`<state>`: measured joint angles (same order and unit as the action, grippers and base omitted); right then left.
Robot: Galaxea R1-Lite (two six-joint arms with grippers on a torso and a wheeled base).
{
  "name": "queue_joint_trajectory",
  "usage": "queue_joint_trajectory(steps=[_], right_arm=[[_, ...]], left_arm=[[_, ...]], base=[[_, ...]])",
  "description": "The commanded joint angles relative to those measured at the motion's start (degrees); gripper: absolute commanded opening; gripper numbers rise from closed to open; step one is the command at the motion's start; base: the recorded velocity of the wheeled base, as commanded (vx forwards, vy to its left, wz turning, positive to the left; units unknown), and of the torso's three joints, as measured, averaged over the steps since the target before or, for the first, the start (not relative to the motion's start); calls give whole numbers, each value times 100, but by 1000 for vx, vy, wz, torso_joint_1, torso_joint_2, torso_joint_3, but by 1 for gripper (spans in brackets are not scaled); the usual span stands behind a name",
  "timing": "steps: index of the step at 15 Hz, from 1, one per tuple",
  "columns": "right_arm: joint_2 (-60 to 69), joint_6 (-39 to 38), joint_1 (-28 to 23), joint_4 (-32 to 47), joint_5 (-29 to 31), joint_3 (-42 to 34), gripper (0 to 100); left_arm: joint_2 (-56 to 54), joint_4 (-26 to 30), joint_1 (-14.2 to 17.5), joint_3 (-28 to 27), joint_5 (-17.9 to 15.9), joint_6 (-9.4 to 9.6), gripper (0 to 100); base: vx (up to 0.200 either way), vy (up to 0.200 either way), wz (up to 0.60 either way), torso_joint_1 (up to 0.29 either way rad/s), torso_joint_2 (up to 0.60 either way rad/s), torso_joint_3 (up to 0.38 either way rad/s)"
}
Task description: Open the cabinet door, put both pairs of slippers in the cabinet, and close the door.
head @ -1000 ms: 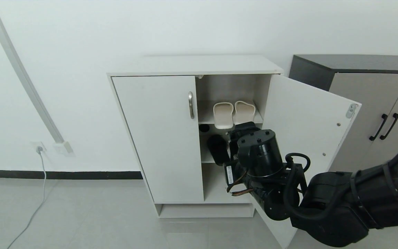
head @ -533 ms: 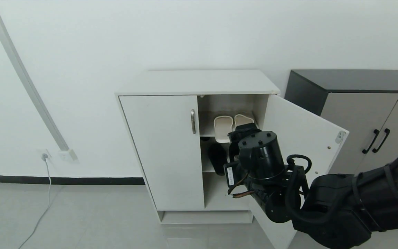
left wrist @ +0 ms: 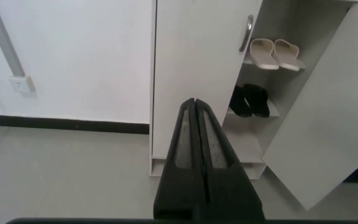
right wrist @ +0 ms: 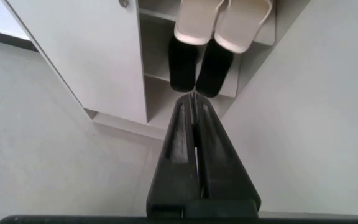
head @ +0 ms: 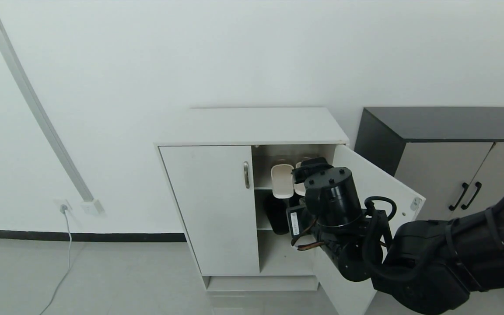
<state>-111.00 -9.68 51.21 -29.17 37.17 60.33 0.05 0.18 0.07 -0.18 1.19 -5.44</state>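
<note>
The white cabinet (head: 252, 127) stands against the wall, its left door (head: 208, 210) shut and its right door (head: 379, 188) swung open. A beige pair of slippers (head: 281, 179) (left wrist: 277, 54) (right wrist: 222, 22) lies on the upper shelf. A black pair (head: 275, 214) (left wrist: 250, 101) (right wrist: 201, 65) lies on the shelf below. My right arm's wrist (head: 330, 197) hangs in front of the opening. The right gripper (right wrist: 194, 99) is shut and empty, pointing at the black pair from a short way outside. My left gripper (left wrist: 195, 101) is shut and empty, farther back, facing the cabinet.
A dark grey cabinet (head: 453, 175) with black handles stands right of the open door. A wall outlet (head: 63, 206) with a hanging cable and a slanted conduit (head: 37, 109) are on the left wall. Grey tiled floor (head: 103, 280) lies before the cabinet.
The camera has moved: the cabinet now sits lower and a little smaller in the head view. Both pairs stay on their shelves, and the right arm keeps its place before the opening.
</note>
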Motion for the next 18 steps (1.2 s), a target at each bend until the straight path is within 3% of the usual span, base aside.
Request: queue_joint_trajectory(steps=[1, 10, 18], right_arm=[[17, 1, -6, -18, 1, -30, 0], [17, 10, -6, -45, 1, -48, 0], [245, 10, 3, -45, 10, -153, 0]], left_arm=[[4, -1, 1, 1, 4, -1, 0], [4, -1, 1, 1, 4, -1, 0], [4, -1, 1, 1, 4, -1, 0]], base=[[0, 0, 0, 217, -535, -315], [0, 0, 0, 245, -575, -322], [0, 0, 0, 184, -393, -214]])
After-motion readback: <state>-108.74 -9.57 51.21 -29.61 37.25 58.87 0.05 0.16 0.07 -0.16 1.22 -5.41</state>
